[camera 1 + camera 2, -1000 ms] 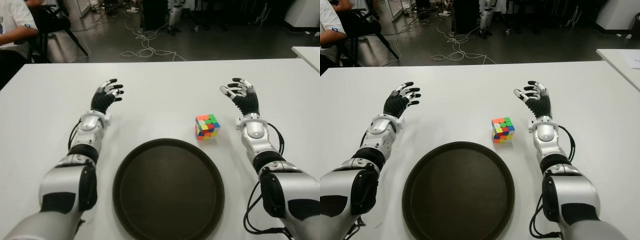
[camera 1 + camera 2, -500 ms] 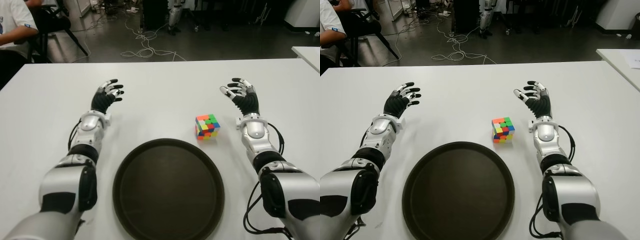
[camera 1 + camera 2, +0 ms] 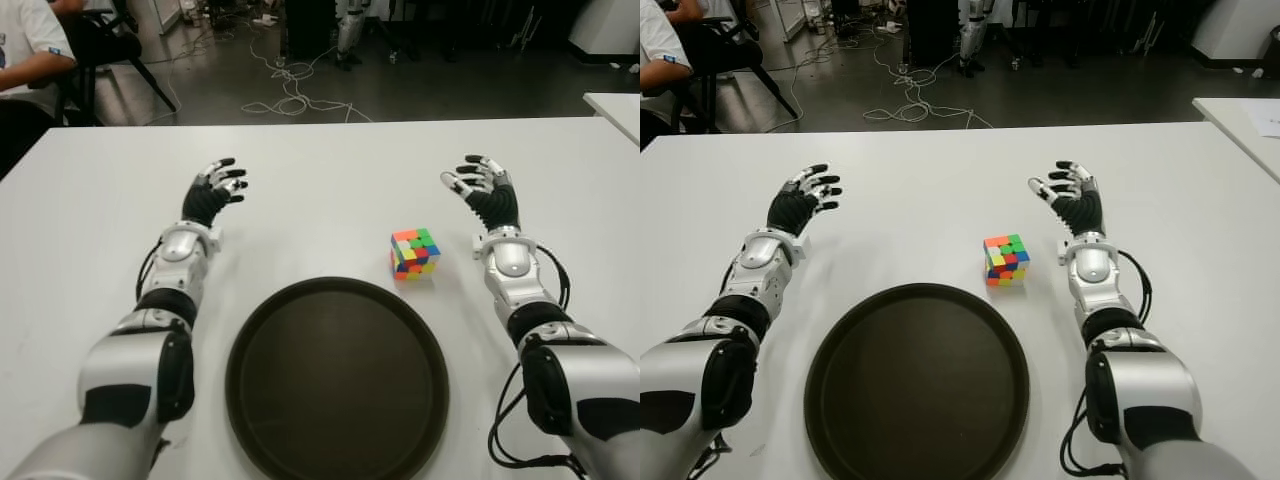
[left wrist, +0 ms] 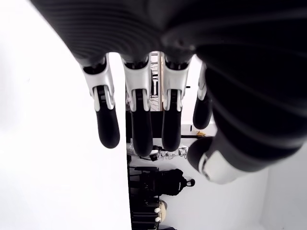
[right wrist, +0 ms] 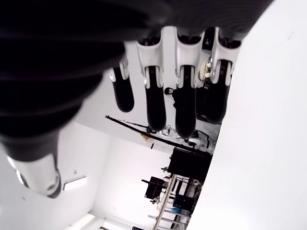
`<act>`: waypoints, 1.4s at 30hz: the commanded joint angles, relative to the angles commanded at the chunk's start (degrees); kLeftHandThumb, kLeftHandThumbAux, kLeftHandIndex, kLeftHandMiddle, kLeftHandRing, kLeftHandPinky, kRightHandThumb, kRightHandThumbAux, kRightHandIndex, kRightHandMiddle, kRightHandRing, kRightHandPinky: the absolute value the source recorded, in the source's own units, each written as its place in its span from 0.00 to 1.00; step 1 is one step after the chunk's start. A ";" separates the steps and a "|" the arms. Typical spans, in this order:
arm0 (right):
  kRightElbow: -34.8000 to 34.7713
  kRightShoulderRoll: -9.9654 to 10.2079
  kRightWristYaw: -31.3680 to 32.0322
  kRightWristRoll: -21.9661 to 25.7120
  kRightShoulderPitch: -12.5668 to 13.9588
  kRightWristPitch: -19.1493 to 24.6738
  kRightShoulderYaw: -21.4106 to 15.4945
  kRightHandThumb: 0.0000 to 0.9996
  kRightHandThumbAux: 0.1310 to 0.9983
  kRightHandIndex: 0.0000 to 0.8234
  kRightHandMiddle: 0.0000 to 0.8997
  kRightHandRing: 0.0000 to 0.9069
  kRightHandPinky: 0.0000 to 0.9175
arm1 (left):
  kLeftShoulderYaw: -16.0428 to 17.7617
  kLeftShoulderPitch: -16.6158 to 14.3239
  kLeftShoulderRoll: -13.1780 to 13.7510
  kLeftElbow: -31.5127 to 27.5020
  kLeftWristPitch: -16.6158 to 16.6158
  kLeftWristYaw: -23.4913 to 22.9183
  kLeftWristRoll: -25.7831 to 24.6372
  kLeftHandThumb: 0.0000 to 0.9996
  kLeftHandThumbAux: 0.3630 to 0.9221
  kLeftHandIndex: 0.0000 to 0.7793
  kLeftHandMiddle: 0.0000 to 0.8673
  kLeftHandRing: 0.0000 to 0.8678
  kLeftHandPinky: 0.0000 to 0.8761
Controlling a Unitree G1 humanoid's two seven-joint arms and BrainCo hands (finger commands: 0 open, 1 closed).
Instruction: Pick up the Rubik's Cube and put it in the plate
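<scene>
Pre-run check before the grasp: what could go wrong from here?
1. The multicoloured Rubik's Cube sits close to the round dark brown plate; a sideways approach by the open right hand could push it against the raised rim.
2. On the smooth white table, it may slide as the fingers close.

light: bright, even overhead | shadows: soft | table [image 3: 330, 170]: glare, washed white | wrist views: fingers [image 4: 107, 124] sharp

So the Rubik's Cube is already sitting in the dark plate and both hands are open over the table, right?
Not quite. The Rubik's Cube sits on the white table, just beyond the plate, as both eye views show. The left hand and right hand are indeed open.
</scene>
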 joint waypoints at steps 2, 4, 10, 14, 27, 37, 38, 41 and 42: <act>-0.85 -0.52 -0.90 -0.56 0.03 -2.14 0.43 0.10 0.53 0.30 0.35 0.35 0.35 | -0.05 0.07 -0.01 0.01 -0.04 0.03 0.09 0.42 0.60 0.26 0.33 0.32 0.34; -1.15 -0.75 -2.30 -1.38 0.19 -4.05 0.96 0.07 0.56 0.30 0.34 0.33 0.33 | -0.15 0.13 0.01 0.02 -0.06 0.12 0.26 0.41 0.60 0.26 0.33 0.33 0.34; -1.34 -1.64 -4.60 -2.75 -0.24 -6.39 2.20 0.04 0.58 0.26 0.30 0.30 0.31 | -0.16 0.18 0.06 0.06 0.03 0.34 0.49 0.41 0.60 0.26 0.34 0.33 0.34; -1.49 -2.81 -6.34 -4.57 -0.08 -7.50 3.62 0.04 0.57 0.23 0.27 0.27 0.28 | -0.08 0.21 0.04 0.07 0.08 0.38 0.48 0.43 0.62 0.27 0.34 0.33 0.34; -4.79 -9.91 -13.99 -17.18 0.77 -9.26 13.66 0.08 0.45 0.03 0.08 0.07 0.06 | 0.06 0.26 0.13 0.10 0.23 0.46 0.41 0.45 0.63 0.27 0.34 0.32 0.35; -9.30 -14.23 -13.98 -23.24 0.78 -5.64 19.11 0.10 0.24 0.00 0.00 0.00 0.02 | 0.04 0.32 0.22 0.14 0.26 0.31 0.43 0.45 0.62 0.25 0.33 0.32 0.35; -9.79 -14.61 -13.93 -23.64 0.80 -5.21 19.50 0.11 0.23 0.00 0.00 0.00 0.02 | 0.04 0.35 0.20 0.13 0.23 0.32 0.43 0.45 0.61 0.25 0.33 0.32 0.35; -11.27 -15.63 -13.44 -24.61 1.23 -3.87 20.44 0.12 0.21 0.00 0.00 0.00 0.03 | 0.02 0.43 0.12 0.10 0.09 0.34 0.44 0.45 0.61 0.25 0.34 0.33 0.36; -11.63 -15.82 -13.41 -24.86 1.32 -3.52 20.70 0.12 0.21 0.00 0.00 0.00 0.03 | 0.03 0.44 0.13 0.09 0.07 0.33 0.43 0.45 0.61 0.25 0.33 0.33 0.36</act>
